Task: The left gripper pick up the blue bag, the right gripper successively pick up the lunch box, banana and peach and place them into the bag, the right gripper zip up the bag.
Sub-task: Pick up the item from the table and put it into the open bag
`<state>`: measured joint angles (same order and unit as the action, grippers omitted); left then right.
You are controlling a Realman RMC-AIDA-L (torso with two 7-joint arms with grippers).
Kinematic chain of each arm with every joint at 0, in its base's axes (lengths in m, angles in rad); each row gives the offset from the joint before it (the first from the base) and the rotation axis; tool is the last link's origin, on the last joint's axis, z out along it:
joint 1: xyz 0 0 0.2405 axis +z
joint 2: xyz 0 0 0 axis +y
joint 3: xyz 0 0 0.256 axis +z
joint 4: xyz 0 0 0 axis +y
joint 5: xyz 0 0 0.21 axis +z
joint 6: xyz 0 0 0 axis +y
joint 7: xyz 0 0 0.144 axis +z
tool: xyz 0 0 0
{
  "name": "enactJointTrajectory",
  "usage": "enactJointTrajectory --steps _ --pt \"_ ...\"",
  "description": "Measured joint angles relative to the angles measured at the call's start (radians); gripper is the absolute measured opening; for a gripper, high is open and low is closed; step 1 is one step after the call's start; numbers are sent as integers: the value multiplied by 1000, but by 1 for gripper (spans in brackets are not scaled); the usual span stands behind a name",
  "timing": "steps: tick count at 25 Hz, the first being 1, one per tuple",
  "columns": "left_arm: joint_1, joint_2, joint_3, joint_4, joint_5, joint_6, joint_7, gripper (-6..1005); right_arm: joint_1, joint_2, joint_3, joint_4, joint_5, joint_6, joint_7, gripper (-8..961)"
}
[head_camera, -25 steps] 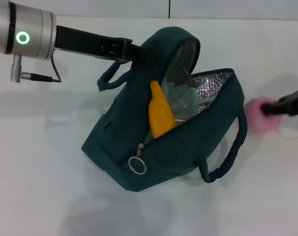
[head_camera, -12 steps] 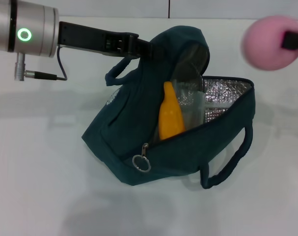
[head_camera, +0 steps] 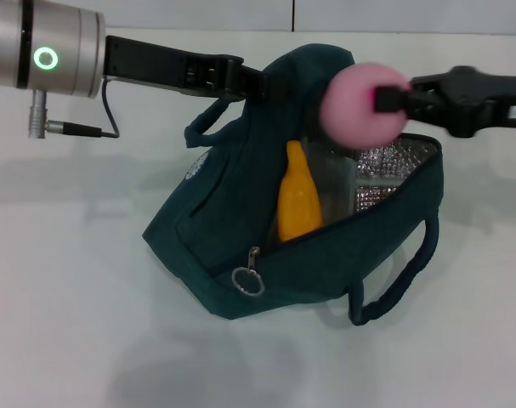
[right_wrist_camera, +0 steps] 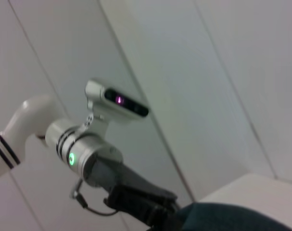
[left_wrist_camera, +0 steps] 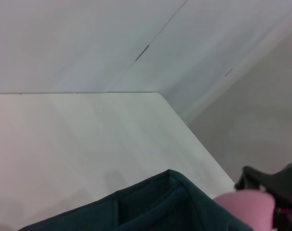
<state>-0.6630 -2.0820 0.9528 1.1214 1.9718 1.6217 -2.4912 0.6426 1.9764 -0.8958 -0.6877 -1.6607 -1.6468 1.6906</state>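
The blue bag (head_camera: 240,229) hangs open in the head view, its raised flap held by my left gripper (head_camera: 256,83), which is shut on the fabric. The banana (head_camera: 296,204) stands upright inside, beside the clear lunch box (head_camera: 336,187) against the foil lining. My right gripper (head_camera: 392,99) is shut on the pink peach (head_camera: 360,106) and holds it just above the bag's opening. In the left wrist view the bag's edge (left_wrist_camera: 150,207) and the peach (left_wrist_camera: 247,207) show low down. In the right wrist view the left arm's wrist (right_wrist_camera: 83,154) and a bit of bag (right_wrist_camera: 222,216) appear.
The bag rests on a white table (head_camera: 70,323). Its zipper ring pull (head_camera: 247,281) hangs at the front of the opening, and a loop handle (head_camera: 402,272) droops at the right. A wall seam runs behind the table's far edge (head_camera: 292,15).
My right gripper carried the peach from the table at the right, up and then leftward over the bag's opening. The bag shifted slightly rightward with the left gripper.
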Motion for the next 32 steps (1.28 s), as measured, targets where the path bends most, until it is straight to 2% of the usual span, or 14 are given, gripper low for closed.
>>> enactJointTrajectory --steps 8,17,22,26,30,32 --pt "-2 -2 1 -14 -1 -1 -2 56 61 11 -39 43 -73 15 52 32" --pt "-2 -3 1 -24 -2 -2 -2 56 65 13 -75 43 -74 -28 98 48" --pt "-3 -3 6 -27 -16 -1 -4 56 61 3 -71 50 -75 32 108 56" --pt "0 -3 27 -26 -30 2 -12 56 53 3 -68 37 -74 108 105 63" --pt "5 -3 42 -26 -31 6 -17 56 37 13 -64 17 -54 166 77 70" --pt "6 -3 44 -26 -31 6 -19 56 30 25 -64 9 -29 175 36 74"
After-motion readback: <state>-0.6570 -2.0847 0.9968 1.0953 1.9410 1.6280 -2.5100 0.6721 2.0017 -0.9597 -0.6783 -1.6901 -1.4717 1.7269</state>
